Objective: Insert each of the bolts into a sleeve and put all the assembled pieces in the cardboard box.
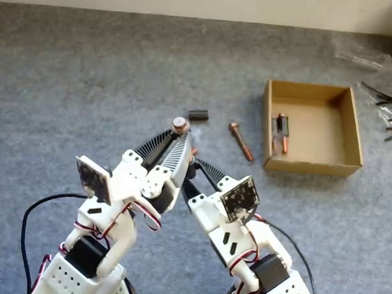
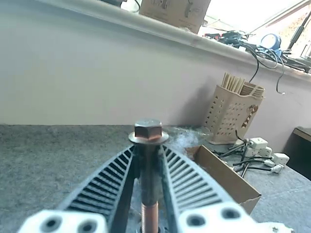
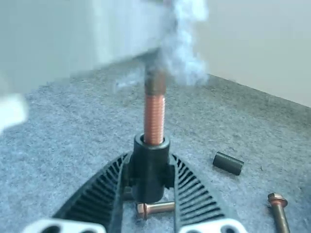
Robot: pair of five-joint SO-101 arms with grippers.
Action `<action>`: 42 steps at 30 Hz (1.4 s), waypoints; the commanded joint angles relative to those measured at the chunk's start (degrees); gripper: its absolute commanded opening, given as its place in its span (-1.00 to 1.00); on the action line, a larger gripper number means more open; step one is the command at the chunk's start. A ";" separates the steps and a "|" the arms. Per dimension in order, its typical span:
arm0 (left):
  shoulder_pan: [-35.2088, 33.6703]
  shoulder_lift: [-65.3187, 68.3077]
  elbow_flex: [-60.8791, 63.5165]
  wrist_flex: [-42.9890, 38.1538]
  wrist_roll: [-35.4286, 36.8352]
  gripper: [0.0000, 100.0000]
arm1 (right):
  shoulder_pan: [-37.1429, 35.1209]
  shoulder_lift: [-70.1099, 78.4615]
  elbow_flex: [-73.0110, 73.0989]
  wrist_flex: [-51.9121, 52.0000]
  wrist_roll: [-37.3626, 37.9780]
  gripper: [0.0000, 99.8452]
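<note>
The left gripper (image 2: pixel 148 150) is clamped on a copper hex-head bolt (image 2: pixel 148 131), whose threaded end stands in the black cylindrical sleeve (image 3: pixel 148 179) clamped by the right gripper (image 3: pixel 149 160). The bolt's head is blurred in the right wrist view. A second copper bolt (image 3: pixel 154 208) lies partly hidden beneath that gripper, on the grey table.

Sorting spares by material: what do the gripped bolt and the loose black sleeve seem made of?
Copper-coloured hex-head bolt: metal, probably copper-plated, by its sheen and threads. Short black cylindrical sleeve: matte, no glint; plastic or blackened metal, unclear.
</note>
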 commanded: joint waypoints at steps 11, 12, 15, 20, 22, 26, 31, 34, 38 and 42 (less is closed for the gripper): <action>-1.45 -0.75 -0.22 0.09 -0.44 -0.99 | 1.45 -0.66 -2.68 0.13 -0.26 -0.99; -1.71 -0.66 -0.22 0.18 -0.44 -0.99 | 1.45 -0.66 -2.68 0.13 -0.26 -0.99; -1.80 -0.92 -0.57 4.13 -0.53 -0.98 | 1.45 -0.66 -2.68 0.13 -0.18 -0.99; -1.80 -0.92 -0.48 7.30 -0.53 -0.98 | 1.36 -0.66 -2.68 0.13 -0.09 -0.99; -1.80 -0.92 -0.31 7.30 -0.53 -0.98 | 1.45 -0.66 -2.68 0.13 -0.09 -0.99; -1.80 -0.92 -0.22 7.30 -0.62 -0.98 | 1.54 -0.66 -2.68 0.13 -0.09 -0.99; -1.89 -0.92 -0.57 10.55 -0.62 -0.80 | 1.54 -0.66 -2.68 0.13 -0.09 -0.99; -1.89 -0.92 -0.57 11.87 -0.62 -0.62 | 1.54 -0.66 -2.68 0.13 -0.09 -0.99; -1.89 -0.92 -0.40 11.87 -0.62 -0.56 | 1.54 -0.66 -2.68 0.13 -0.09 -0.99; -1.89 -0.92 -0.66 11.78 -0.62 -0.56 | 1.54 -0.66 -2.68 0.13 -0.09 -0.99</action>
